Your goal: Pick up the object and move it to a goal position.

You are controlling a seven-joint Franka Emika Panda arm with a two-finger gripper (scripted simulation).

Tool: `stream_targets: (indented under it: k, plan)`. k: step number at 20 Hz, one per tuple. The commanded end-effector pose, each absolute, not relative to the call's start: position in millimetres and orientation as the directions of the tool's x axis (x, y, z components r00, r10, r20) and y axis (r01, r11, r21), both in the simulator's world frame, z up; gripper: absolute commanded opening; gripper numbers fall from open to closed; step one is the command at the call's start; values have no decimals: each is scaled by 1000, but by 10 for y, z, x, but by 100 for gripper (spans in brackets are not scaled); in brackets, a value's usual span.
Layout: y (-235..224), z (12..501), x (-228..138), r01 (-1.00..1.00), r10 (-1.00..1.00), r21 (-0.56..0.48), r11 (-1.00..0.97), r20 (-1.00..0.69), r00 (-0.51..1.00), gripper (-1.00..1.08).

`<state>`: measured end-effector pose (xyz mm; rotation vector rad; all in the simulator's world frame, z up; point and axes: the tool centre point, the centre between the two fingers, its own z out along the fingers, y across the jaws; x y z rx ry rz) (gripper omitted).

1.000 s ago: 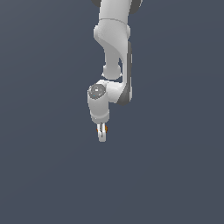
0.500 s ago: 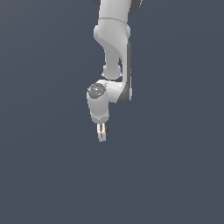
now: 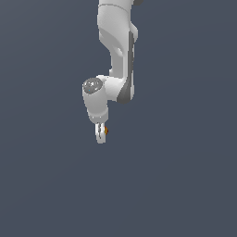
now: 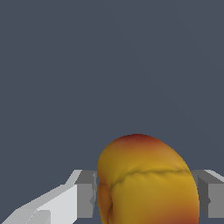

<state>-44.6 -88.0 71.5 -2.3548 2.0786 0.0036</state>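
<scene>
orange-yellow ball (image 4: 146, 181) with red patches, clamped between the fingers (image 4: 86, 193) of the white gripper (image 3: 101, 134)

Small round orange-yellow ball (image 4: 146, 183) (red patch on top, a crease across it) clamped between gripper (image 3: 101, 135) fingers.

No readable text, labels, brands, numbers or signs in either view. Arm shell is plain white and grey, no markings; ball surface is orange-yellow with red patches only, no print. Background is flat grey-blue, nothing written on it.
</scene>
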Motion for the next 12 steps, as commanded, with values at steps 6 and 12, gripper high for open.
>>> stream_targets:
  k: [6,12]
  plan:
    - [-1379,1322,-664,-992,-992,-1,-123,-3,123,-100]
    - [-1772,1790,-822,-993,-993,0,-122,-3,122,-100]
